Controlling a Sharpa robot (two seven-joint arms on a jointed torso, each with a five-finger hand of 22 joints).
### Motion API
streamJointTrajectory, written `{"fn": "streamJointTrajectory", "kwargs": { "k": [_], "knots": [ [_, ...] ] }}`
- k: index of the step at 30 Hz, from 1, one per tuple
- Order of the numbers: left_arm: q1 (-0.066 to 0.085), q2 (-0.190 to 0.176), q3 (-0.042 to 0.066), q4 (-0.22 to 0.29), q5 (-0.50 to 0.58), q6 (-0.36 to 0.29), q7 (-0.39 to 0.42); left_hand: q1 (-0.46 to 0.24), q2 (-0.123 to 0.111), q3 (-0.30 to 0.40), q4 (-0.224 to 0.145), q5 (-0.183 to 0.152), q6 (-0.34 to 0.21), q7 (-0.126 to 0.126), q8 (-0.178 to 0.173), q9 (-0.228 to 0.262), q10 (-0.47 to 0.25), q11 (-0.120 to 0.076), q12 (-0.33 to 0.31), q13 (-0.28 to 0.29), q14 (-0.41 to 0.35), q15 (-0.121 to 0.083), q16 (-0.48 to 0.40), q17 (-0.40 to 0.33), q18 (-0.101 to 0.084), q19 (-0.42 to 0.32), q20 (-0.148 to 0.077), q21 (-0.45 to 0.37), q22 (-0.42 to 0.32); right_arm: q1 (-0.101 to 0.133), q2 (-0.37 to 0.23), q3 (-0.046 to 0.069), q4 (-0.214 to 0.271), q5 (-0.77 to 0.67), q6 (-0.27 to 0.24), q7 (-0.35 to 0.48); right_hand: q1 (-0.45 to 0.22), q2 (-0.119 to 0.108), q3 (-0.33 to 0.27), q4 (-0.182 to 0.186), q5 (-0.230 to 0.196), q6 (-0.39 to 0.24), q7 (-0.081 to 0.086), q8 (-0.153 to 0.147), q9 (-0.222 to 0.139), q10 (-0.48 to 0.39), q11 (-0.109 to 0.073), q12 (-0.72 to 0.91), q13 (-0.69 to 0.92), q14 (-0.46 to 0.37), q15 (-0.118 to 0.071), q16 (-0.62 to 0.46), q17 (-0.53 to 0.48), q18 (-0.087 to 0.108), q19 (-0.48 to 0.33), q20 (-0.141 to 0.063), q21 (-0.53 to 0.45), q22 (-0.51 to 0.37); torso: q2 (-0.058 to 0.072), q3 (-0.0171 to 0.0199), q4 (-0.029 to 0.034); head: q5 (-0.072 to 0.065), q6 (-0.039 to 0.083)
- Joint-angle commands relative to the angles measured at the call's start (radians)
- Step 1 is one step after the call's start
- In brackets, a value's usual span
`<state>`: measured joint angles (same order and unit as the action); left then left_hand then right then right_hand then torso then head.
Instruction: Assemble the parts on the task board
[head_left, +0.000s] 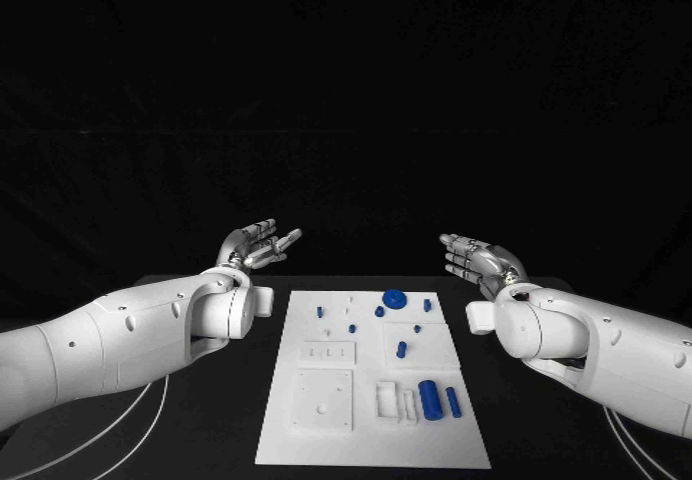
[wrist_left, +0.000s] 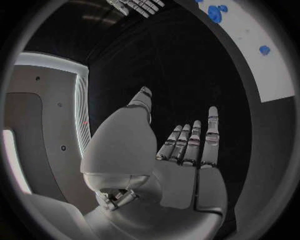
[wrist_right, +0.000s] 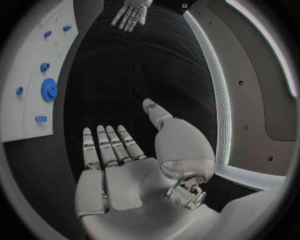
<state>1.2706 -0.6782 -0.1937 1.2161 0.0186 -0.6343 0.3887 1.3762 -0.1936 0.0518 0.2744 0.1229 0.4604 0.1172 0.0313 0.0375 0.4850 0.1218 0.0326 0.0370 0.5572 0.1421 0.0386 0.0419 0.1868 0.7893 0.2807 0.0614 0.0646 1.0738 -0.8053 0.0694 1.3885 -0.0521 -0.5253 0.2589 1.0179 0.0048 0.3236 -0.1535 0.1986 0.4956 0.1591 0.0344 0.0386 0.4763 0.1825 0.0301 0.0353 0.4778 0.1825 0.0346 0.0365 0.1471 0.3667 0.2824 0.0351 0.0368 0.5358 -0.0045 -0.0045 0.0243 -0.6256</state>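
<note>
The white task board (head_left: 372, 440) lies in the middle of the black table. Small blue parts sit on it: a round gear (head_left: 394, 296) at the far end, several small pegs (head_left: 401, 349) in the middle, and two blue cylinders (head_left: 428, 396) near the front right. My left hand (head_left: 258, 246) hovers past the board's far left corner, partly open, holding nothing. My right hand (head_left: 477, 259) hovers past the far right corner, open and also empty. The left wrist view shows the flat palm (wrist_left: 181, 165) and the board's edge (wrist_left: 265, 70). The right wrist view shows the right palm (wrist_right: 122, 170), the gear (wrist_right: 49, 90) and the left hand (wrist_right: 130, 12).
White blocks (head_left: 388, 400) and square plates (head_left: 325, 401) are set into the board's near half. Pale cables (head_left: 137, 420) curve along the table on both sides. Bare black table lies to either side of the board.
</note>
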Motion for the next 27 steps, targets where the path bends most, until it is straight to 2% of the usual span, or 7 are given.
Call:
{"fn": "streamJointTrajectory", "kwargs": {
  "k": [1, 9, 11, 13, 18, 21, 27],
  "knots": [
    [0.015, 0.010, -0.009, -0.025, 0.013, 0.089, -0.058, 0.043, -0.006, 0.002, 0.013, 0.006, 0.021, 0.004, 0.008, 0.002, 0.020, 0.004, 0.006, 0.002, 0.021, 0.002, 0.005, 0.002, 0.014, 0.028, 0.005, 0.005, 0.003, 0.003, -0.001, 0.005, -0.017, -0.060, 0.161, -0.125, 0.056, 0.003, -0.005, -0.013, 0.008, 0.026, 0.010, 0.007, 0.003, 0.028, 0.005, 0.008, 0.003, 0.029, 0.009, 0.005, 0.003, 0.018, 0.013, 0.005, 0.005, 0.002, 0.000, 0.0000, -0.0002, 0.000, 0.000],
    [0.019, 0.019, -0.013, -0.046, 0.021, 0.112, -0.064, 0.043, -0.003, 0.003, 0.012, 0.005, 0.024, 0.007, 0.008, 0.002, 0.026, 0.006, 0.007, 0.002, 0.019, 0.002, 0.005, 0.002, 0.014, 0.028, 0.005, 0.005, 0.003, 0.003, 0.010, 0.008, -0.065, -0.130, 0.157, -0.111, 0.093, 0.012, -0.020, -0.028, 0.008, 0.065, 0.010, 0.009, 0.005, 0.074, 0.009, 0.010, 0.005, 0.080, 0.016, 0.007, 0.005, 0.016, 0.028, 0.000, 0.007, 0.003, -0.001, 0.0008, -0.0010, 0.016, -0.014],
    [0.019, 0.019, -0.013, -0.045, 0.021, 0.107, -0.060, 0.042, -0.001, 0.004, 0.011, 0.005, 0.032, 0.012, 0.008, 0.003, 0.033, 0.009, 0.007, 0.002, 0.022, 0.004, 0.005, 0.002, 0.012, 0.024, 0.005, 0.004, 0.003, 0.003, 0.014, 0.008, -0.077, -0.176, 0.140, -0.082, 0.128, 0.014, -0.012, -0.043, 0.013, 0.152, 0.023, 0.011, 0.008, 0.178, 0.024, 0.014, 0.009, 0.186, 0.035, 0.010, 0.009, -0.014, 0.107, -0.032, 0.013, 0.008, -0.001, 0.0001, -0.0017, 0.015, -0.016],
    [0.019, 0.017, -0.013, -0.043, 0.021, 0.103, -0.054, 0.040, 0.011, 0.010, 0.003, 0.004, 0.060, 0.023, 0.010, 0.004, 0.066, 0.016, 0.008, 0.004, 0.035, 0.011, 0.005, 0.002, 0.008, 0.019, 0.003, 0.005, 0.003, 0.003, 0.019, 0.008, -0.087, -0.214, 0.127, -0.061, 0.151, 0.010, -0.008, -0.052, 0.011, 0.230, 0.015, 0.015, 0.011, 0.261, 0.019, 0.016, 0.013, 0.265, 0.031, 0.012, 0.012, -0.022, 0.198, -0.049, 0.026, 0.014, 0.000, 0.0001, -0.0019, 0.016, -0.019],
    [0.019, 0.007, -0.013, -0.032, 0.020, 0.110, -0.042, 0.010, 0.060, 0.018, -0.073, 0.004, 0.162, 0.041, 0.016, 0.009, 0.201, 0.033, 0.012, 0.009, 0.269, 0.021, 0.019, 0.013, 0.012, 0.090, -0.020, 0.027, 0.011, 0.003, 0.031, 0.009, -0.113, -0.343, 0.095, -0.022, 0.190, -0.006, 0.011, -0.087, 0.055, 0.455, 0.006, 0.027, 0.021, 0.518, -0.011, 0.027, 0.021, 0.524, -0.004, 0.027, 0.024, -0.035, 0.396, -0.087, 0.047, 0.026, 0.003, -0.0011, 0.0017, 0.017, -0.022],
    [0.020, -0.004, -0.013, -0.018, 0.016, 0.129, -0.041, -0.010, 0.103, 0.010, -0.140, 0.005, 0.294, 0.048, 0.026, 0.015, 0.381, 0.038, 0.021, 0.017, 0.469, 0.027, 0.041, 0.023, -0.034, 0.180, -0.093, 0.073, 0.026, 0.003, 0.042, 0.009, -0.134, -0.473, 0.087, -0.018, 0.177, -0.020, 0.061, -0.114, 0.090, 0.567, -0.016, 0.030, 0.027, 0.617, -0.045, 0.026, 0.022, 0.657, -0.054, 0.034, 0.028, -0.033, 0.564, -0.130, 0.090, 0.035, 0.006, 0.0008, 0.0031, 0.017, -0.025],
    [0.022, -0.030, -0.013, 0.022, -0.019, 0.178, -0.050, -0.014, 0.169, -0.029, -0.243, 0.008, 0.458, 0.043, 0.031, 0.023, 0.580, 0.019, 0.026, 0.021, 0.622, -0.030, 0.069, 0.027, -0.098, 0.271, -0.179, 0.143, 0.048, 0.008, 0.063, 0.010, -0.165, -0.761, 0.114, -0.038, 0.169, -0.041, 0.079, -0.127, 0.124, 0.628, -0.032, 0.032, 0.032, 0.685, -0.075, 0.028, 0.023, 0.854, -0.124, 0.046, 0.046, -0.040, 0.740, -0.211, 0.144, 0.040, 0.021, 0.0010, 0.0126, 0.010, -0.021]
  ]
}}
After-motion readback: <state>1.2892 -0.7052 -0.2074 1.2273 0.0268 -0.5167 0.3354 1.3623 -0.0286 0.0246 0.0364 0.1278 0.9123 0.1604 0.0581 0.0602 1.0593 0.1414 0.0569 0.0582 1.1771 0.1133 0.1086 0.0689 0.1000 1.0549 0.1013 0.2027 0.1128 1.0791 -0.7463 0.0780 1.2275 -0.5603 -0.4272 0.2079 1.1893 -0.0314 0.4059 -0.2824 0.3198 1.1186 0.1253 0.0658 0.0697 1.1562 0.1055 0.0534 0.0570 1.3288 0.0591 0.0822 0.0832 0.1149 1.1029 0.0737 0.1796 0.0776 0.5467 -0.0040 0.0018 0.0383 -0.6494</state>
